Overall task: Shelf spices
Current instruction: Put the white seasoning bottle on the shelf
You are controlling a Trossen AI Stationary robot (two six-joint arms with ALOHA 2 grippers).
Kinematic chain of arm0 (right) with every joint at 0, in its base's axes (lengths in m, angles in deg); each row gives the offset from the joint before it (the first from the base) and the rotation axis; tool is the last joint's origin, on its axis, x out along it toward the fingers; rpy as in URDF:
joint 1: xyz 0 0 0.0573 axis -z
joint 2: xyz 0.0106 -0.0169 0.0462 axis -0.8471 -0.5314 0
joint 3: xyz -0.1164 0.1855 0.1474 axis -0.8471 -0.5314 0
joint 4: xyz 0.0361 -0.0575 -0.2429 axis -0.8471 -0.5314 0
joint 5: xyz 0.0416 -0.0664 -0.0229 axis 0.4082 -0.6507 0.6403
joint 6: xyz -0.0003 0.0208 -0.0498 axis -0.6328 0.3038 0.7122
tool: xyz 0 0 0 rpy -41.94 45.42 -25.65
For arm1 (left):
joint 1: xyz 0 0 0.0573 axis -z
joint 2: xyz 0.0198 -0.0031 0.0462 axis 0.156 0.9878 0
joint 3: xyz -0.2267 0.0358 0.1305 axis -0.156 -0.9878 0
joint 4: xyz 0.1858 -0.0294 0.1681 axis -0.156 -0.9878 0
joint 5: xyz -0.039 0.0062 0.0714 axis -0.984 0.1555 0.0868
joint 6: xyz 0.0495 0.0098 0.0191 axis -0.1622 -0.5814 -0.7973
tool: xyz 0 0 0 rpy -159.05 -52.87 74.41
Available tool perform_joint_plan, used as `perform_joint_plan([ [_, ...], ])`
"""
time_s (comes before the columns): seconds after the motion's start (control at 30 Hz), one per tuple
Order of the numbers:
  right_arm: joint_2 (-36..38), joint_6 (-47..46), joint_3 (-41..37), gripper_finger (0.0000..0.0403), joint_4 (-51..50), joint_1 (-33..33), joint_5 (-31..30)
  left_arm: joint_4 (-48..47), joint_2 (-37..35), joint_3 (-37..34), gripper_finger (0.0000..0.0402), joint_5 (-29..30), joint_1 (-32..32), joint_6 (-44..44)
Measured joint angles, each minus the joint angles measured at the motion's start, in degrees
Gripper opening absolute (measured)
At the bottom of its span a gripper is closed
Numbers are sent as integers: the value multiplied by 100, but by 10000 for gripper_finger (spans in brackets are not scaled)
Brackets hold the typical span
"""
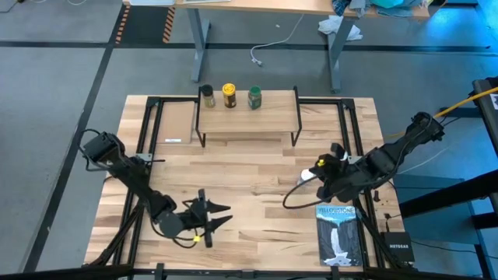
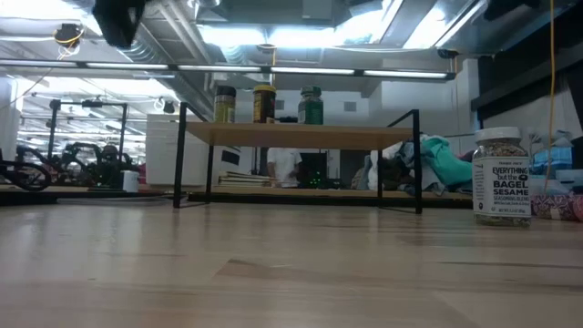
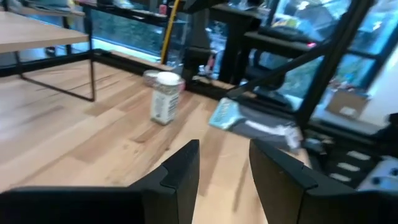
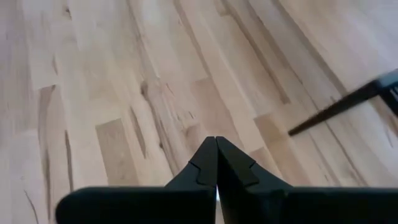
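Note:
The shelf [image 1: 247,117] stands at the table's far middle on thin black legs. Three jars stand on its plank: dark-lidded [image 1: 208,95], amber with a yellow lid [image 1: 229,95], and green [image 1: 254,97]. All three show in the low view [image 2: 264,103]. The clear jar with the white lid [image 1: 306,176] [image 2: 501,178] [image 3: 165,98] stands upright on the tabletop, right of centre. My right gripper [image 1: 317,177] [image 4: 216,146] is shut with nothing in it, just to the right of this jar. My left gripper [image 1: 222,215] [image 3: 224,149] is open over the near left, pointing toward the clear jar.
A blue-and-white book [image 1: 336,233] lies flat at the near right corner, close on the near side of my right arm. A small black box [image 1: 397,247] sits at the table's right edge. Black frame rails [image 1: 148,132] run along both sides. Bare wood stretches between the shelf and both grippers.

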Motion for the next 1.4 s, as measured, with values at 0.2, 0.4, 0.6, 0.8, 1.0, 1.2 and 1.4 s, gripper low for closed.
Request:
perform_joint_plan([
  [0.2, -234, 304, 0, 12, 0, 523, 320, 1, 353, 0, 132, 56, -440, -108],
  [0.4, -672, 929, 83, 81, 65, 1178, 523, 6, 451, 0, 132, -160, -1212, -466],
  [0.6, -1137, 1025, 456, 168, 61, 1563, 1552, 22, 451, -2, 132, -533, -2198, -1055],
  [0.8, -1499, 1172, 1076, 214, 36, 1552, 1868, 173, 555, -3, 132, -1630, -2950, -1049],
  [1.0, -1672, 847, 1226, 228, -338, 1608, 2078, 857, 762, -4, 132, -2781, -3214, -1572],
  [1.2, -1775, 366, 1211, 243, -910, 1706, 2503, 1379, 799, -2, 132, -4173, -3568, -1788],
  [1.4, -1818, 309, 1213, 258, -1012, 1701, 2720, 1347, 799, -2, 132, -4638, -3920, -1749],
])
